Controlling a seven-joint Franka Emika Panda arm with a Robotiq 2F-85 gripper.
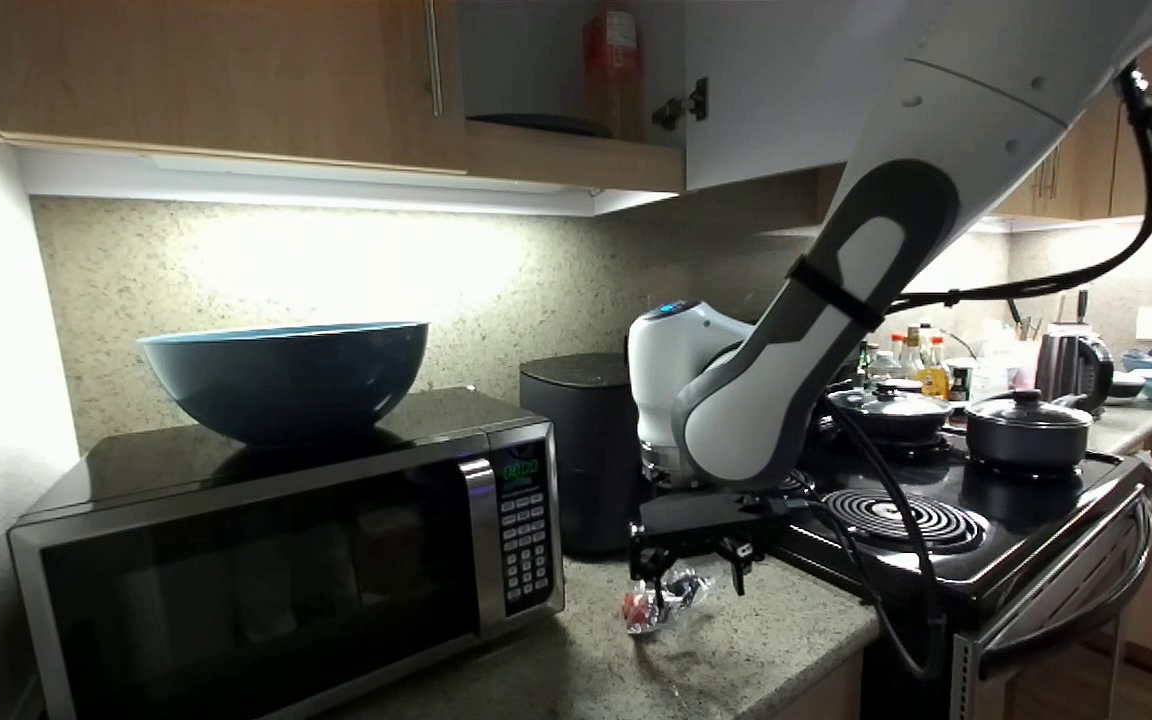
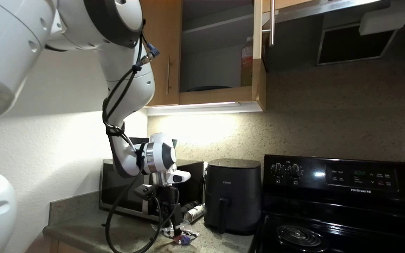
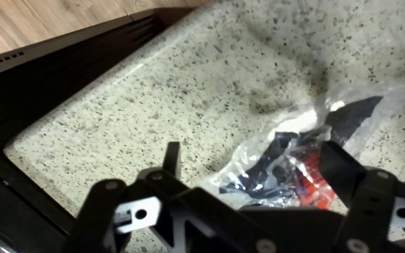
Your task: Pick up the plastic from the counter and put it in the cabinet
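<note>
The plastic is a crumpled clear wrapper (image 3: 276,168) with dark and red patches, lying on the speckled counter (image 3: 135,116). The wrapper also shows in both exterior views (image 1: 676,598) (image 2: 185,239). My gripper (image 3: 251,151) points down over it, fingers wide apart. In the wrist view the right finger overlaps the red part; the left finger is over bare counter. Whether a finger touches the wrapper I cannot tell. In an exterior view the gripper (image 1: 699,588) is low, just above the counter. The cabinet (image 1: 576,165) above is open, also in an exterior view (image 2: 216,95).
The microwave (image 1: 266,590) with a blue bowl (image 1: 286,385) on top stands beside the gripper. A black air fryer (image 2: 233,196) and a can (image 2: 194,212) stand behind. The stove (image 1: 904,518) adjoins the counter. A bottle (image 2: 246,63) stands inside the cabinet; its open door (image 1: 786,100) sticks out.
</note>
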